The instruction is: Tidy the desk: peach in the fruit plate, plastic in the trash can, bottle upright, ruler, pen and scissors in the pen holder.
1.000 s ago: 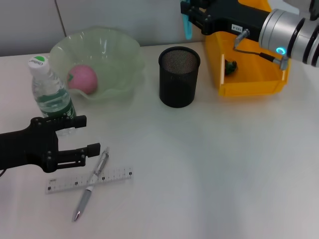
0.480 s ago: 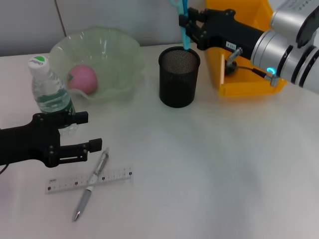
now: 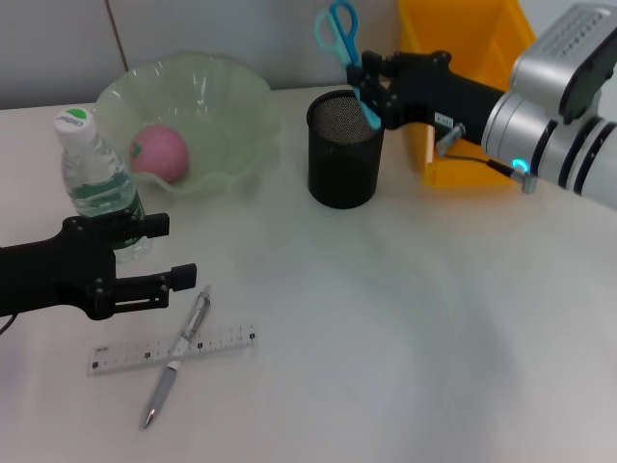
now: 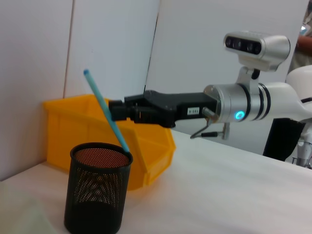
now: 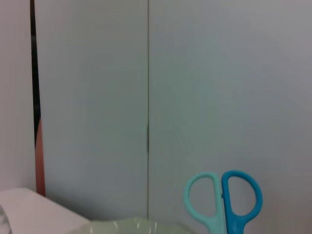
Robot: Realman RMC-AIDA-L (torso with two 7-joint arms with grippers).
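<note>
Over the pen holder (image 3: 346, 148), the right tool (image 3: 371, 87) grips the scissors (image 3: 339, 34), handles up, blades tilted across the rim. Risk: released at this slant, they could catch the mesh edge and tip out, or topple the holder. Left tool (image 3: 145, 258) hovers unclenched, empty, above the pen (image 3: 177, 352) and ruler (image 3: 172, 348). White worktop (image 3: 405, 328), plain pale wall behind.

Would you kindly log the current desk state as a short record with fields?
scissors: held by right end effector, tips entering the pen holder
peach: in fruit plate
bottle: upright
pen: lying across ruler on desk
left end effector: open, beside bottle, above pen
trash can: yellow, behind right arm
</note>
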